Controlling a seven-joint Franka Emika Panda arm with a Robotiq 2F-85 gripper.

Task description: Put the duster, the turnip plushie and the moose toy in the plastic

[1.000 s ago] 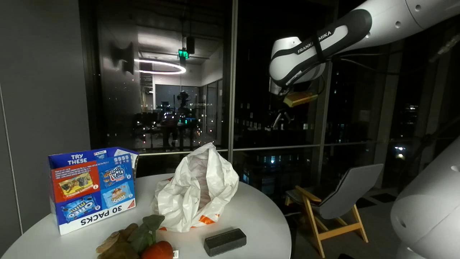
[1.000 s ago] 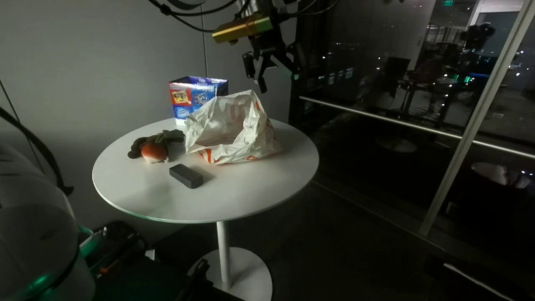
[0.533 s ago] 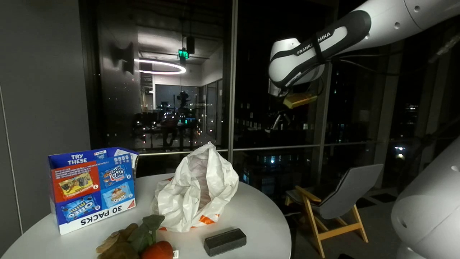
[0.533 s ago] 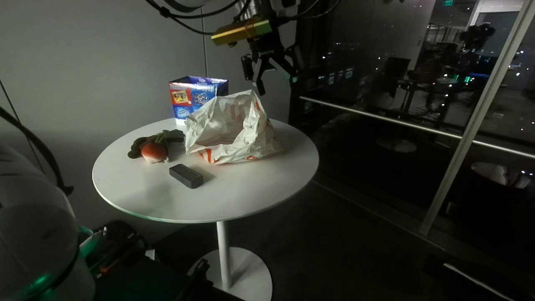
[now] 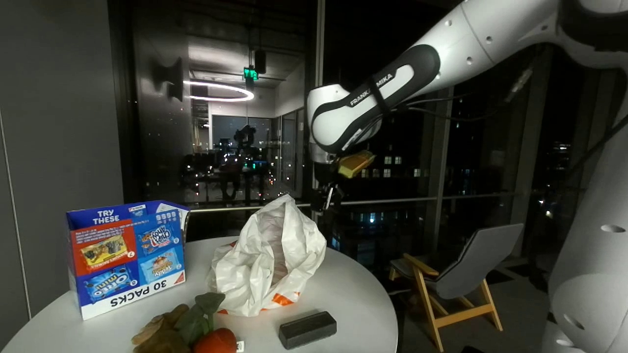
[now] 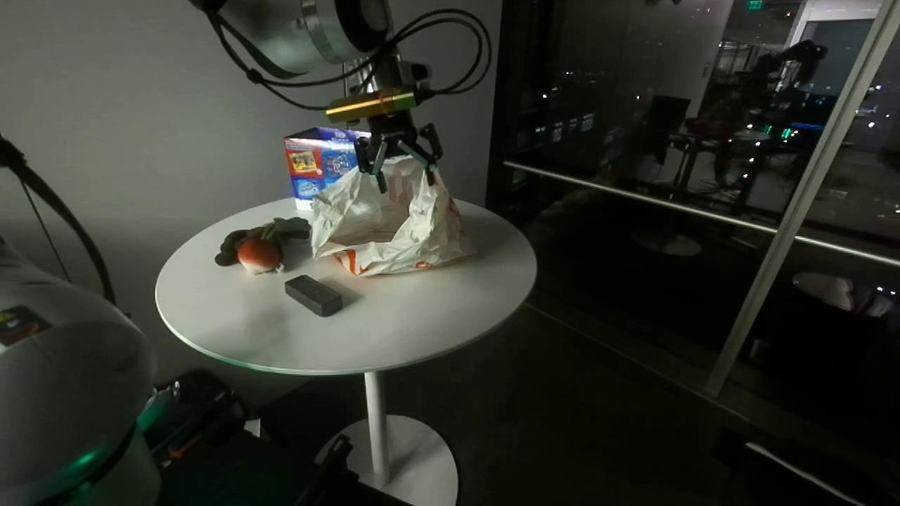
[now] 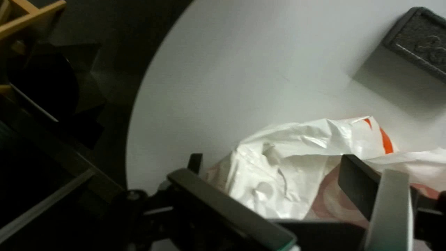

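Note:
The duster is a dark grey block on the table in both exterior views and at the top right of the wrist view. The red-orange turnip plushie with green leaves lies beside it, also in an exterior view. A brown plush, seemingly the moose toy, lies against the turnip, partly hidden by it. The white plastic bag stands with its mouth open. My gripper is open and empty above the bag; it also shows in an exterior view.
A blue and red snack box stands behind the bag at the wall side of the round white table. The table's edge shows in the wrist view. A wood-framed chair stands on the floor beyond the table.
My arm has swung toward the bag and lowered; the open gripper is now above the bag instead of high to its side. The objects on the table have not moved.

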